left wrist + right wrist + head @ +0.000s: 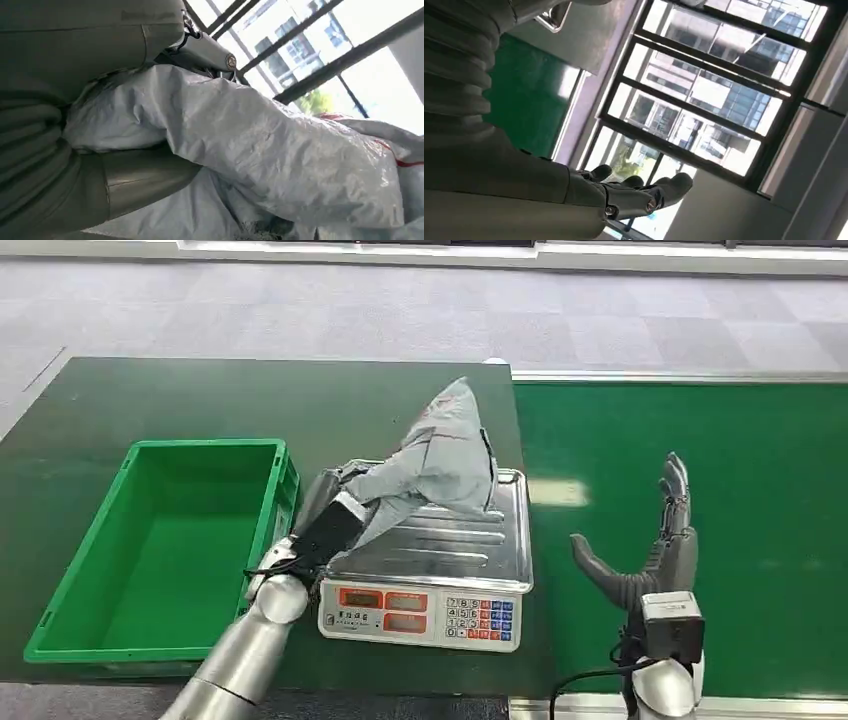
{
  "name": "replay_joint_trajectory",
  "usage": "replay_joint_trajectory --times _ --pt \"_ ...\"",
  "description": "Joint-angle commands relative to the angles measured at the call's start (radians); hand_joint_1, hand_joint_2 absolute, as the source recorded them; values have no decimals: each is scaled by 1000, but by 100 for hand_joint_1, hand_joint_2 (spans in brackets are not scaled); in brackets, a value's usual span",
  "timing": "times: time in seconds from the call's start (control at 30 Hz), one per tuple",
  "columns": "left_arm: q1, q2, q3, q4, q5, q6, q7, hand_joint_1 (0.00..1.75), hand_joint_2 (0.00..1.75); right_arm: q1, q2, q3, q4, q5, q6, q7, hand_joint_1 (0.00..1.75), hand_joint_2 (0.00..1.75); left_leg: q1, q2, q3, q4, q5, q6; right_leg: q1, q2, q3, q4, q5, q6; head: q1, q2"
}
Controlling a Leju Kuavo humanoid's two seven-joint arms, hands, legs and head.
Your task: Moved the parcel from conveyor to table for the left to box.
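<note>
A grey plastic parcel [440, 455] hangs crumpled in the air above the steel pan of a weighing scale [470, 550], one corner sticking up. My left hand [325, 525] grips the parcel's near-left end above the pan's left edge. In the left wrist view the parcel [260, 155] is pinched between thumb and fingers. My right hand [650, 560] hovers over the green conveyor [700, 470] to the right of the scale, fingers spread and holding nothing; its fingers [644, 192] also show in the right wrist view.
An empty green crate [160, 540] stands on the dark green table [200, 400] just left of the scale. The scale's keypad [480, 618] faces me. Grey floor lies beyond the table.
</note>
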Motion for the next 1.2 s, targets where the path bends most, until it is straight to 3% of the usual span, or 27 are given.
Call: replay_joint_trajectory --times 0.03,0.27,0.3,0.33,0.83,1.03,1.2 --pt "175 104 210 -377 35 67 -10 175 175 82 21 -109 -65 -3 -13 8 0 175 0 3 3 -2 -1 -2 1 3 1 -2 0 -2 0 0" --pt "335 101 353 -503 20 122 11 175 175 139 41 -150 -114 5 -1 1 0 175 0 3 3 -2 -2 -1 0 3 2 -1 -2 -2 0 0" --pt "348 99 365 -508 21 116 7 133 175 143 44 -153 -119 7 2 1 0 175 0 4 4 -3 -2 -1 0 3 2 -2 -2 -2 0 0" --pt "369 91 386 -509 10 120 20 3 175 149 49 -159 -126 10 3 1 0 175 0 3 3 -2 -3 -1 0 3 1 -1 -2 -2 0 0" --pt "463 58 483 -520 -64 176 77 0 175 131 46 -152 -88 25 23 16 0 175 1 1 2 -1 -3 -1 1 1 2 -2 -3 -1 0 0" --pt "480 29 510 -558 4 221 23 0 175 131 37 -147 -74 25 19 16 0 175 1 2 5 -3 -3 -1 1 1 5 -3 -3 -2 0 0" --pt "506 13 509 -619 175 185 -129 0 175 129 35 -140 -69 18 20 18 0 175 1 1 3 -2 -3 -1 1 1 3 -2 -3 -2 0 0"
